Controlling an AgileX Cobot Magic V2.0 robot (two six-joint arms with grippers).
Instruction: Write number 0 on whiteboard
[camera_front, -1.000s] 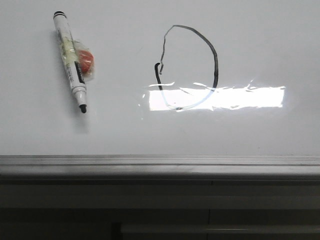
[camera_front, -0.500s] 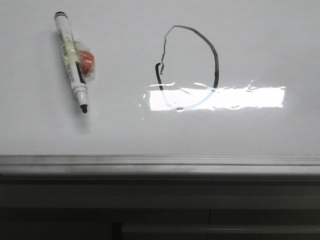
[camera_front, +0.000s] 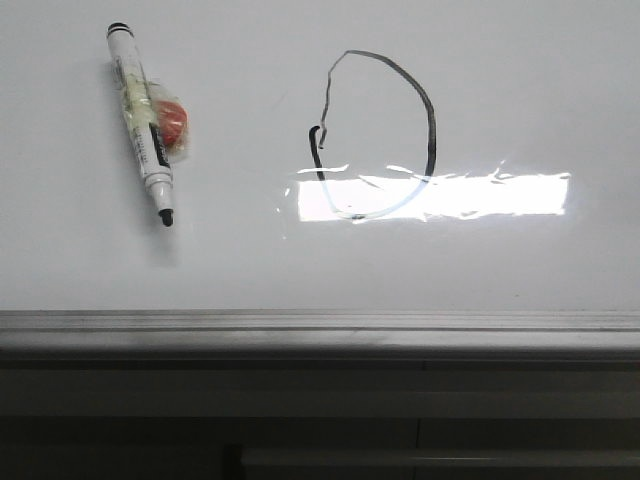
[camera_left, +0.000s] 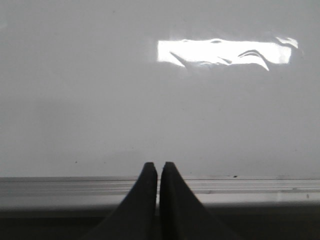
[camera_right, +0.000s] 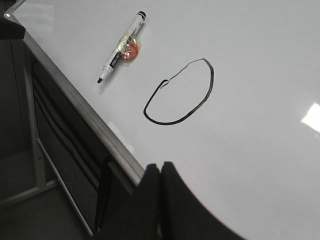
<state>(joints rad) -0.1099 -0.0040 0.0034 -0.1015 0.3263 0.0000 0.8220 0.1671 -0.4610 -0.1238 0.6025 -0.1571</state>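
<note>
Front view: the large glossy white whiteboard (camera_front: 520, 90) with a grey metal edge strip lies flat, the strip running along its near side. The number 0 (camera_front: 432, 120), a thin, uneven black marker loop, sits near the board's centre; its lower arc crosses a bright rectangular light glare (camera_front: 480, 195) and is washed out there. At about 9 o'clock from the loop, well apart from it, lies a white-barrelled marker pen with a black cap end and bare black tip (camera_front: 140, 120), the tip pointing toward 5 o'clock. A small red object under clear tape (camera_front: 172, 122) is touching the barrel's right side.

Left wrist view: the left gripper (camera_left: 158, 172), two dark fingers pressed together, holds nothing and is positioned over the board's edge strip.

Right wrist view: the right gripper (camera_right: 160, 175), fingers likewise closed together and empty, hangs above the board beside its edge; the loop and the pen lie beyond it, untouched.
</note>
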